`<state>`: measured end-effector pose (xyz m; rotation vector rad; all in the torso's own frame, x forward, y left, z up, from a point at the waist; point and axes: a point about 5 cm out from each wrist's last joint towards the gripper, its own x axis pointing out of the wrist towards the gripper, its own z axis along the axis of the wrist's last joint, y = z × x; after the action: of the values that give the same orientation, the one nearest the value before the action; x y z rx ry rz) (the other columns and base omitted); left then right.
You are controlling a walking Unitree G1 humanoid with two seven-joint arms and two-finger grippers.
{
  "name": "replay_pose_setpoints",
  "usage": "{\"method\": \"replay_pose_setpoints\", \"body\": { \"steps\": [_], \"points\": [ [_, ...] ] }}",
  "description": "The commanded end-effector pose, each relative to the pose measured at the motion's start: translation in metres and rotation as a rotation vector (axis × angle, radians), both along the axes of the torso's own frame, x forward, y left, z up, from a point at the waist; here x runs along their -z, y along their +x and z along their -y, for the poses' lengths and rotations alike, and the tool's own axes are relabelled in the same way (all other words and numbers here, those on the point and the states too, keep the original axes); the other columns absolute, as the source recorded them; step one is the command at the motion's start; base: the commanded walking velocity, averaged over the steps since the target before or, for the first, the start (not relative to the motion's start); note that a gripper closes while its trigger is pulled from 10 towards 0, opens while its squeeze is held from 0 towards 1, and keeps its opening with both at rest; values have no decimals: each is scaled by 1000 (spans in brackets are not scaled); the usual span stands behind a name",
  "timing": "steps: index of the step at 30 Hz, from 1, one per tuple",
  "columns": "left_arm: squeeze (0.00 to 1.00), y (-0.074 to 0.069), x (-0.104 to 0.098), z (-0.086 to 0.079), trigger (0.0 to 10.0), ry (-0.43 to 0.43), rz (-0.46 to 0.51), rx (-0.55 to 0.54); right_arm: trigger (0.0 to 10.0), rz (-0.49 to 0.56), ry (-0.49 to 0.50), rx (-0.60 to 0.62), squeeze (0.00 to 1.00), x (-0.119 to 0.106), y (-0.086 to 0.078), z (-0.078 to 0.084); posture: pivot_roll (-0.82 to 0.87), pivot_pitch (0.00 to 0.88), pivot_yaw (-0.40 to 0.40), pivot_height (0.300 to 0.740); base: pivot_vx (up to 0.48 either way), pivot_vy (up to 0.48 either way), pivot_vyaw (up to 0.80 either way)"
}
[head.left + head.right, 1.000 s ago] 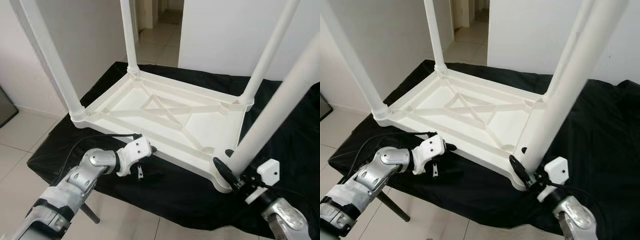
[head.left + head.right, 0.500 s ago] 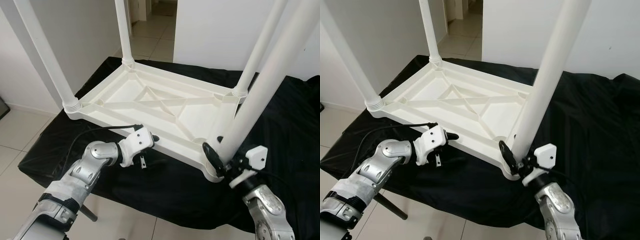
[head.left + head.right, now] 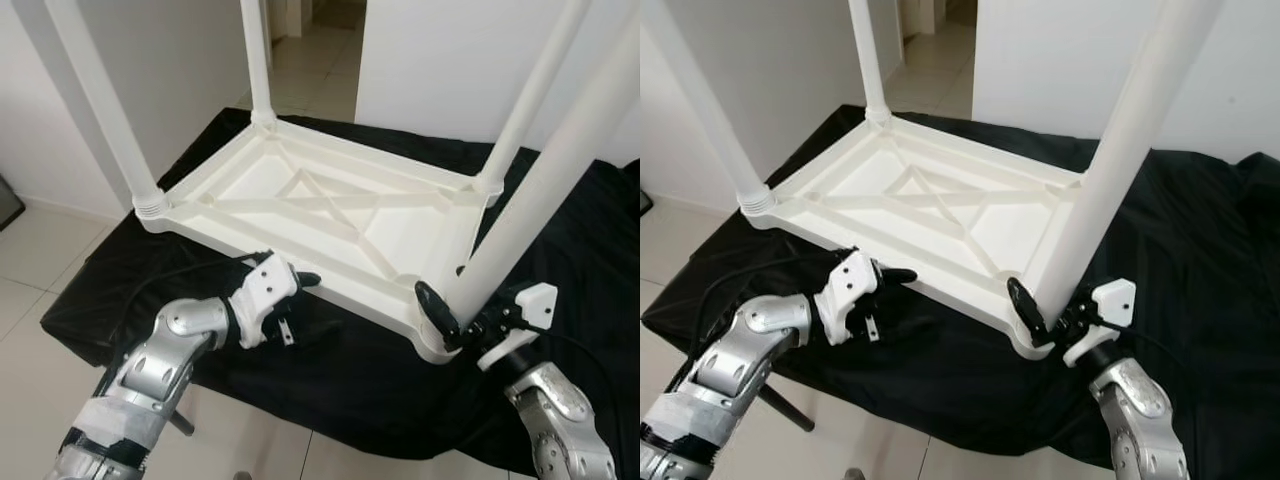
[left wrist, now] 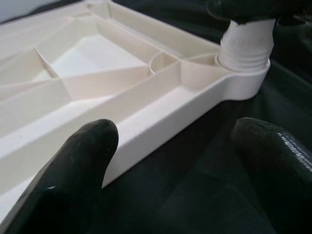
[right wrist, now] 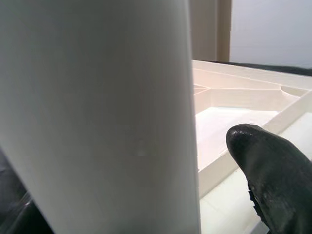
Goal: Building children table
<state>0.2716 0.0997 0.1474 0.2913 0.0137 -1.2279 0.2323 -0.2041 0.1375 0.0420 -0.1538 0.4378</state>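
Note:
A white plastic children's table (image 3: 250, 190) lies upside down on a black cloth, its legs pointing up. My left gripper (image 3: 297, 305) is open at the near long edge. In the left wrist view one of its fingers (image 4: 73, 175) lies over the table rim (image 4: 161, 126) and the other over the cloth. My right gripper (image 3: 458, 318) is low on the near right leg (image 3: 540, 200), just above its corner socket (image 4: 243, 63). One black finger (image 3: 433, 310) lies on each side of the leg. In the right wrist view a narrow gap shows between a finger (image 5: 273, 180) and the leg (image 5: 97, 112).
The black cloth (image 3: 360, 370) covers a low stand and hangs over its front edge. Pale floor tiles (image 3: 30, 260) lie to the left and in front. White walls stand behind, with an open doorway (image 3: 300, 40) at the back. The other three legs rise out of frame.
The camera has shifted, so the whole scene sits a little differently. Both grippers hold the same places against the table: left at the near edge, right at the near right leg.

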Motion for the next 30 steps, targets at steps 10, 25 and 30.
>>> {"method": "replay_pose_setpoints", "body": {
  "steps": [10, 25, 30],
  "points": [
    [0, 11, -13, -36, 10000, -49, 42, -344, 10000, -23, -100, -109, 0, -4, 18, 14, -14, 0, -24, 740, 0, 0, 0],
    [0, -25, -31, -48, 10000, -231, -54, -278, 0, -50, -112, -126, 0, 0, 10, 17, -12, 0, -34, 740, 0, 0, 0],
    [0, -27, -28, -54, 10000, -246, -88, -315, 0, -28, -59, 16, 0, -1, 5, 16, -22, 0, -34, 740, 0, 0, 0]
  ]
}}
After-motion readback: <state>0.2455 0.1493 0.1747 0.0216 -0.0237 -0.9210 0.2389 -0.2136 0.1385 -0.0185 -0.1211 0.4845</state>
